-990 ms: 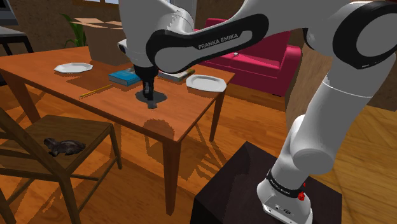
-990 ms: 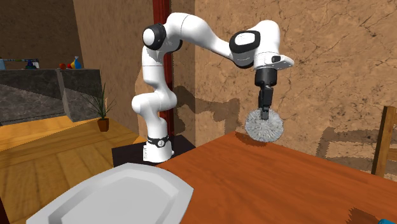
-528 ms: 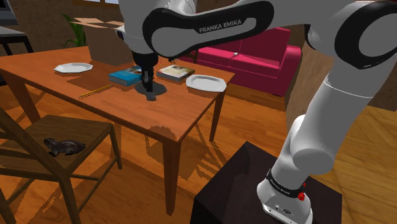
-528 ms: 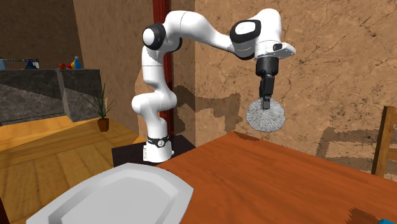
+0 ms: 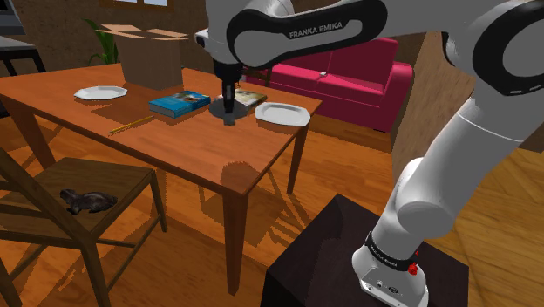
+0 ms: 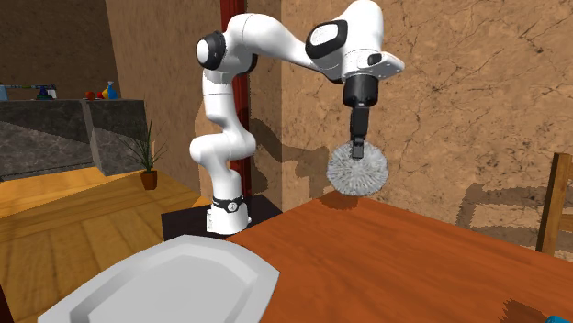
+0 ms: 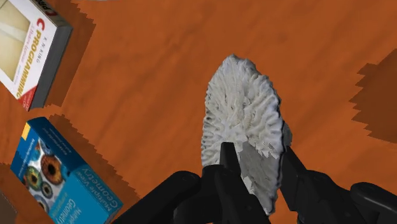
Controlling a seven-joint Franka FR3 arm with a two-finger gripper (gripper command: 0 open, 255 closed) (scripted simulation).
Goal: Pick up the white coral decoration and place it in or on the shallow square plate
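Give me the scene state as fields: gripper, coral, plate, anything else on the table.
gripper: shut on the coral, above the table
coral: white, ruffled disc, clasped at its edge, clear of the wood
plate: white, bare, on the table near its edge
books: blue book and pale book, flat on the table
task state: coral lifted, not yet on the plate

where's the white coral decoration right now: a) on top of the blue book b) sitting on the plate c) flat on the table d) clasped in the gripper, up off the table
D: the gripper is shut on the white coral decoration, and in the second exterior view it hangs in the air above the wooden table.
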